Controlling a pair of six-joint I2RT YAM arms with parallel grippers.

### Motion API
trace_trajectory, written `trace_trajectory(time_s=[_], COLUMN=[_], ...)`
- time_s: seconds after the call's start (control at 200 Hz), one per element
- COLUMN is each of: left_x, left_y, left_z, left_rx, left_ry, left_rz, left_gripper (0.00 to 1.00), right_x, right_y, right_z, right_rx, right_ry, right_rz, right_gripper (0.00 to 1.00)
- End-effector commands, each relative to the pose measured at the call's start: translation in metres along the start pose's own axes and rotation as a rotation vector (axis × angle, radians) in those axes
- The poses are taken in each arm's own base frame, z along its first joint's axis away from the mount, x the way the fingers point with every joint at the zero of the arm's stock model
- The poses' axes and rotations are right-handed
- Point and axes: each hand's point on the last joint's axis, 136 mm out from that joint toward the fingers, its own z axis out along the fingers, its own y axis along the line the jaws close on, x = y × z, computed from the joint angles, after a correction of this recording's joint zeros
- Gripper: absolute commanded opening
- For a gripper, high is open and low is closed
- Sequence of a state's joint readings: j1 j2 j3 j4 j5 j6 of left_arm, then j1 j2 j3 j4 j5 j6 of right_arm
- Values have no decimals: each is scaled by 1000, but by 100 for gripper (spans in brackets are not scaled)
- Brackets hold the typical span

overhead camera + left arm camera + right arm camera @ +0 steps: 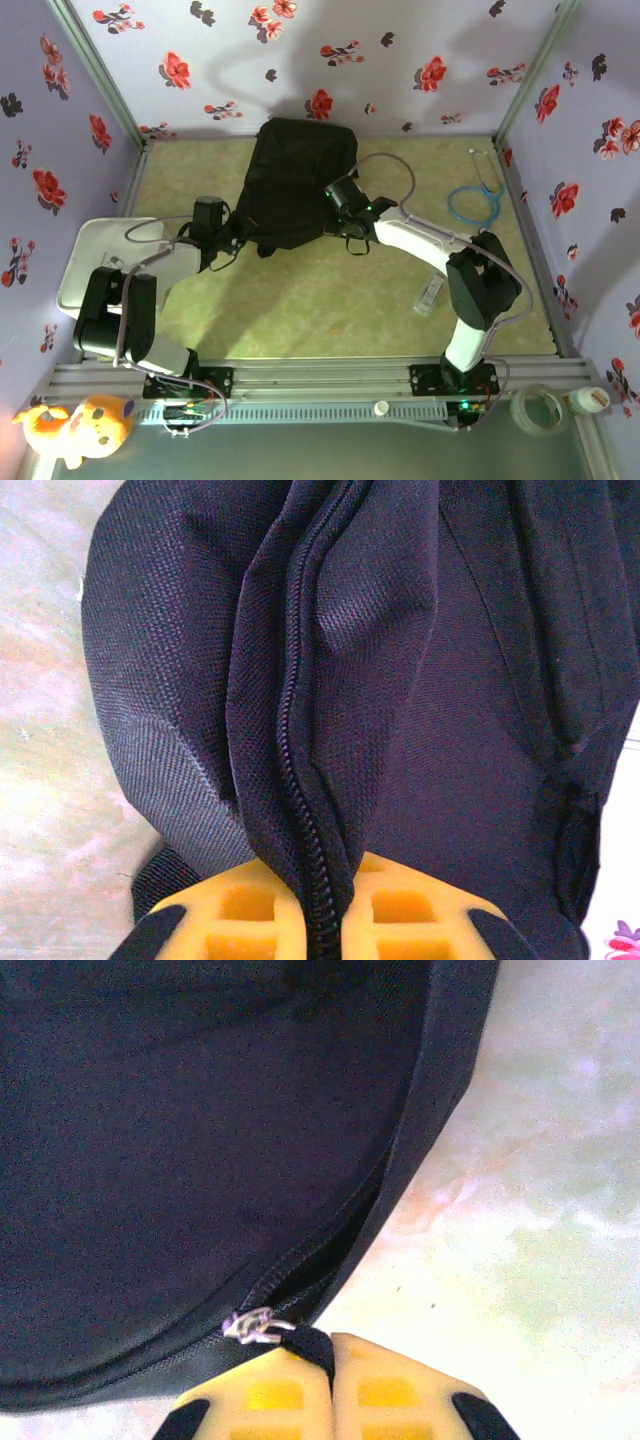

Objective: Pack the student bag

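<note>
The student bag (295, 185) is a large black fabric backpack lying flat at the middle back of the table. My left gripper (226, 238) is at its lower left edge. In the left wrist view that gripper (325, 885) is shut on a raised fold of the bag (400, 680), and the closed zip line (295, 700) runs between the yellow fingers. My right gripper (345, 207) is at the bag's right side. In the right wrist view it (330, 1355) is shut on the black pull tab (310, 1343) of the silver zip slider (255, 1324).
A white tray (85, 262) lies at the table's left edge under the left arm. A blue stethoscope (476, 200) rests at the back right, and a clear bottle (428, 295) lies beside the right arm. Flowered walls enclose three sides. A tape roll (540, 410) and a plush toy (75, 425) sit off the table's front.
</note>
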State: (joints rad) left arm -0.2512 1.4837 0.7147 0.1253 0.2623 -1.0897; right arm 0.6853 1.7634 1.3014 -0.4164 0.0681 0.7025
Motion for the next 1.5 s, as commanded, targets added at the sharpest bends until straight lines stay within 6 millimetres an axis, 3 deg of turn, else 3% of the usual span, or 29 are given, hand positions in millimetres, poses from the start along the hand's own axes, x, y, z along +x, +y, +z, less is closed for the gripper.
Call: trace_trajectory(time_s=[0.0, 0.265, 0.665, 0.945, 1.135, 1.295, 1.495], left_x=[-7, 9, 28, 38, 48, 63, 97], left_y=[11, 24, 38, 43, 40, 37, 46], left_z=[-6, -8, -17, -20, -26, -37, -56], left_rx=[-69, -134, -186, -205, -202, -197, -221], left_ry=[-8, 93, 186, 229, 261, 299, 364], left_rz=[53, 144, 221, 254, 283, 315, 346], left_gripper=[3, 2, 1, 0, 0, 1, 13], right_x=[-27, -46, -60, -80, -89, -68, -5], right_y=[-37, -59, -66, -85, -79, -57, -64], right_z=[-1, 7, 16, 20, 19, 9, -5], right_rx=[144, 209, 266, 406, 381, 205, 63], right_ry=[-46, -48, -36, -85, -126, -79, 26], right_rz=[22, 15, -47, -69, -32, -13, 49], right_gripper=[0, 0, 0, 0, 3, 0, 0])
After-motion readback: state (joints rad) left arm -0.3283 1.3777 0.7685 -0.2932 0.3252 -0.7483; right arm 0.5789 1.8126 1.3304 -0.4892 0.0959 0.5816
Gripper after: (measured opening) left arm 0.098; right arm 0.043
